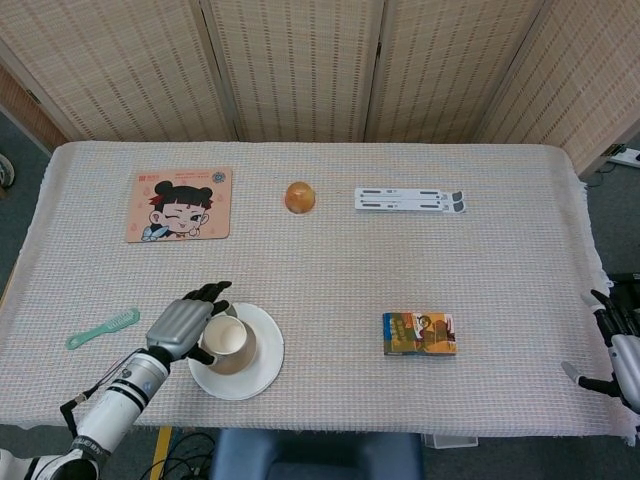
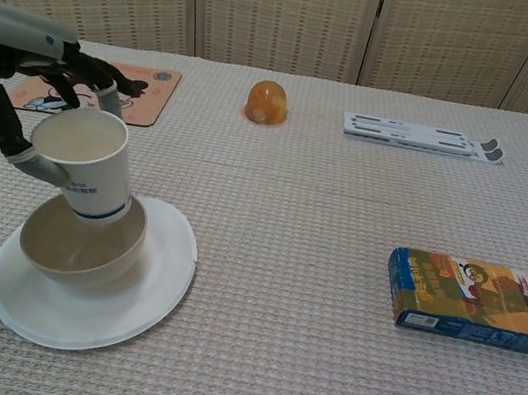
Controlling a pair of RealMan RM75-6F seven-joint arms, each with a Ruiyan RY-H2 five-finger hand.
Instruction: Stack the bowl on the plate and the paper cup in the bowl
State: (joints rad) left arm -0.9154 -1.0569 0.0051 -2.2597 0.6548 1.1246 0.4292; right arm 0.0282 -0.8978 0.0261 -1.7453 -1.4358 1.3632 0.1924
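My left hand (image 2: 16,105) hangs over the plate (image 2: 151,295), fingers pinching the paper cup (image 2: 82,162) tilted, its base just above the bowl (image 2: 83,248).

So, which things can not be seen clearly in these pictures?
- Paper cup base: head view, hidden by the cup itself.
- Left hand grip: chest view, partly behind the cup.
- Right hand: head view, cut by the edge.
- Box print: too small.
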